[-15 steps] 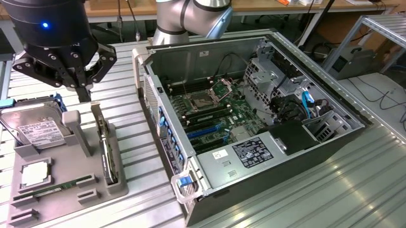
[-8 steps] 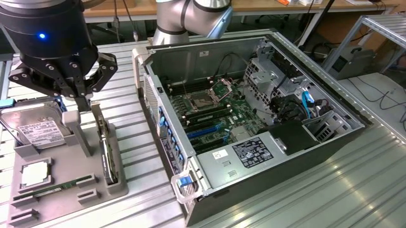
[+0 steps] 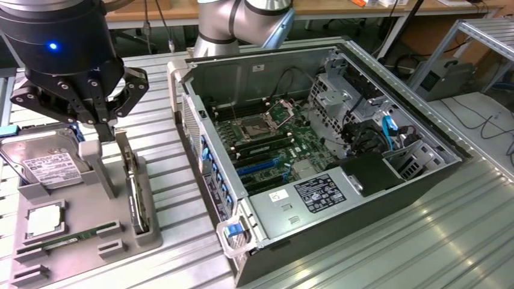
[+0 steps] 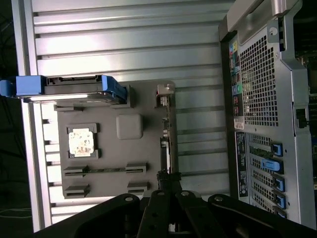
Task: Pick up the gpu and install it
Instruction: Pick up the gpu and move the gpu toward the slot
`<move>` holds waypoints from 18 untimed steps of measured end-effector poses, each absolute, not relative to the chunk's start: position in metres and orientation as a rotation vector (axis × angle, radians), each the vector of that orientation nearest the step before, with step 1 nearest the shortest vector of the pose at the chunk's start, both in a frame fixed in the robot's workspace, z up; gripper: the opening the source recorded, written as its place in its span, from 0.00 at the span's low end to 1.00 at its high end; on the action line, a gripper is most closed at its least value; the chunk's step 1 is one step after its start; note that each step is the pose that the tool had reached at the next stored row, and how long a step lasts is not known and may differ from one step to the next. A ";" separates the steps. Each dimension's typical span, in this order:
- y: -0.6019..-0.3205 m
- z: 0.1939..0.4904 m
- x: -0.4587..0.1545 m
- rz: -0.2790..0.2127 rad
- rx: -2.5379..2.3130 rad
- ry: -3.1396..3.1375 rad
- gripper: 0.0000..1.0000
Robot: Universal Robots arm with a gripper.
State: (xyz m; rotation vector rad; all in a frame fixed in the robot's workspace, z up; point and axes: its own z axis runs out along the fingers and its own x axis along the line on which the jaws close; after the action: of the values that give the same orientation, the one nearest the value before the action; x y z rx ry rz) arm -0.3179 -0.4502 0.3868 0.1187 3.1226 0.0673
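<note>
Nearest on the ribbed metal worktop (image 3: 401, 241) sits a grey holder block (image 3: 148, 238), and at its near end a narrow green RAM stick (image 3: 68, 239) lies in a groove. Just beyond that a square processor chip (image 3: 44, 220) rests in its own pocket. Farther back a silver hard drive (image 3: 50, 165) with a white label leans in its cradle. Along the side of the block nearest the computer, the gpu (image 3: 135, 186) stands on its long edge, upright in a slot of the holder. In the wrist view it shows edge-on as a thin line. The gripper (image 3: 107, 127) hangs over the far end of the card. Its jaws are drawn narrow and pinch the card's upper edge, and the card remains seated in the slot. To the exterior view's right of the block, well apart from the card, the open computer case (image 3: 273, 66) lies on its side. Its motherboard (image 3: 269, 135) faces up, and a labelled power supply (image 3: 321, 189) is at the near end. Behind the case the grey robot arm (image 3: 241, 24) rises.
</note>
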 end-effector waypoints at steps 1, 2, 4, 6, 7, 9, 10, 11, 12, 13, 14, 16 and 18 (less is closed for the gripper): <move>-0.450 0.387 -0.318 0.067 0.119 3.123 0.11; -0.450 0.387 -0.318 0.067 0.119 3.123 0.11; -0.450 0.387 -0.318 0.067 0.119 3.123 0.11; -0.450 0.387 -0.318 0.067 0.119 3.123 0.11; -0.450 0.387 -0.318 0.067 0.119 3.123 0.11; -0.450 0.387 -0.318 0.067 0.119 3.123 0.11; -0.450 0.387 -0.318 0.067 0.119 3.123 0.17; -0.450 0.387 -0.318 0.067 0.119 3.123 0.24; -0.450 0.387 -0.318 0.067 0.119 3.123 0.30; -0.450 0.387 -0.318 0.067 0.119 3.123 0.30; -0.450 0.387 -0.318 0.067 0.119 3.123 0.36; -0.450 0.386 -0.318 0.068 0.119 3.122 0.36; -0.450 0.383 -0.318 0.068 0.119 3.123 0.36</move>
State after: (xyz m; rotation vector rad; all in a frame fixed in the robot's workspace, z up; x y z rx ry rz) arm -0.3179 -0.4502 0.3833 0.1188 3.1225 0.0683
